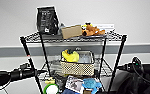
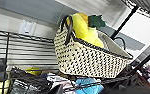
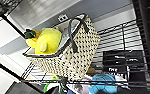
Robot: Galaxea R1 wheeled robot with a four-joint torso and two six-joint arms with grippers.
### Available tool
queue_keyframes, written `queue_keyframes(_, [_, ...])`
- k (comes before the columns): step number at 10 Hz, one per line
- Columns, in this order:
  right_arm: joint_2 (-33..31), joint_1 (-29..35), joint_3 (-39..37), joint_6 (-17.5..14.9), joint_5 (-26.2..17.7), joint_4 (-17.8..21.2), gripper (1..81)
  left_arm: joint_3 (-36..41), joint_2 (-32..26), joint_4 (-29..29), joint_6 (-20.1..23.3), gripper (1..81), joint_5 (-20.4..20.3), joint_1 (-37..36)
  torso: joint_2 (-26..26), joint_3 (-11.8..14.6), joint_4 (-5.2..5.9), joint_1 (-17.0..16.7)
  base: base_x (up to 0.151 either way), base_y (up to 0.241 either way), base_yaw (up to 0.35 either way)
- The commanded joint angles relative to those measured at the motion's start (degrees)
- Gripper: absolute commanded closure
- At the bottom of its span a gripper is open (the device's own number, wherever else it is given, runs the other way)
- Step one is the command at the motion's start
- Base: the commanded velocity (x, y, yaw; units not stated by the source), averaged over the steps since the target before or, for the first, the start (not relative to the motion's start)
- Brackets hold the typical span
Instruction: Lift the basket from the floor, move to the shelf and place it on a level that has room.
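One basket on wire shelf

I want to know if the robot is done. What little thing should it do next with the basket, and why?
Probably pull both arms slowly back from the shelf. The basket already seems to sit on the level second from the top, with the yellow toy inside it, and the arms reach in on either side without touching it. I cannot see the fingers.

Premises present as an office or lab storeroom: plain white wall with grey band, black wire shelf holding mixed clutter.
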Motion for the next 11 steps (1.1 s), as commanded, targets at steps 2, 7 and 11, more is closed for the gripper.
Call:
queue_keyframes(2, [-4.2, 5.4, 4.7, 5.7, -10.0, 0.0, 1.0, 2.3, -3.2, -2.7, -10.4, 1.0, 9.5, 2.1, 0.0, 0.0, 0.0, 0.0, 0.0, 0.0, 0.0])
queue_keyframes(7, [-5.5, -1.3, 9.0, 8.9, -21.5, 0.0, 1.0, 3.9, -5.1, -3.3, -14.8, 1.0, 16.3, 14.1, 0.0, 0.1, 0.0, 0.0, 0.0, 0.0, 0.0])
queue_keyframes(11, [-4.6, -13.1, 5.0, 8.4, -20.2, -0.7, 1.0, -2.3, 2.0, -0.1, -14.4, 1.0, 11.3, 26.6, -0.1, 0.1, 0.0, -0.1, 0.0, 0.0, 0.0])
